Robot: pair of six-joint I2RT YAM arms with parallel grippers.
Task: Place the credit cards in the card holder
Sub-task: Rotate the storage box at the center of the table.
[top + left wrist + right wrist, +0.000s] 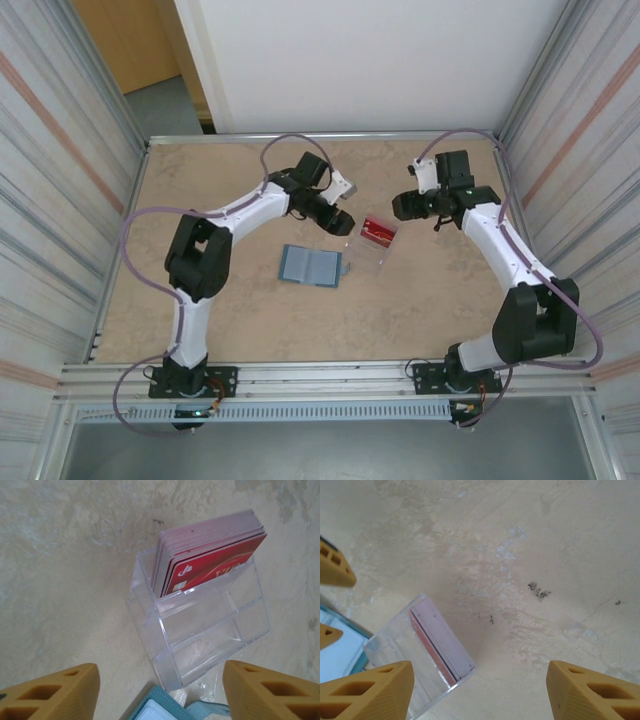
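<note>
Currently both arms bend inward toward the table (250,320) centre. Left gripper (159,692) hangs just beside the clear case (200,625), jaws apart, holding nothing. Right gripper (480,692) hovers at the case's opposite side, jaws likewise apart and empty. Credit cards (210,555) stand stacked in the case's end compartment. Card holder (311,265) lies opened flat just beside the case

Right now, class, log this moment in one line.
cards: stacked in clear case | card holder: lying open | left gripper: open | right gripper: open
</note>
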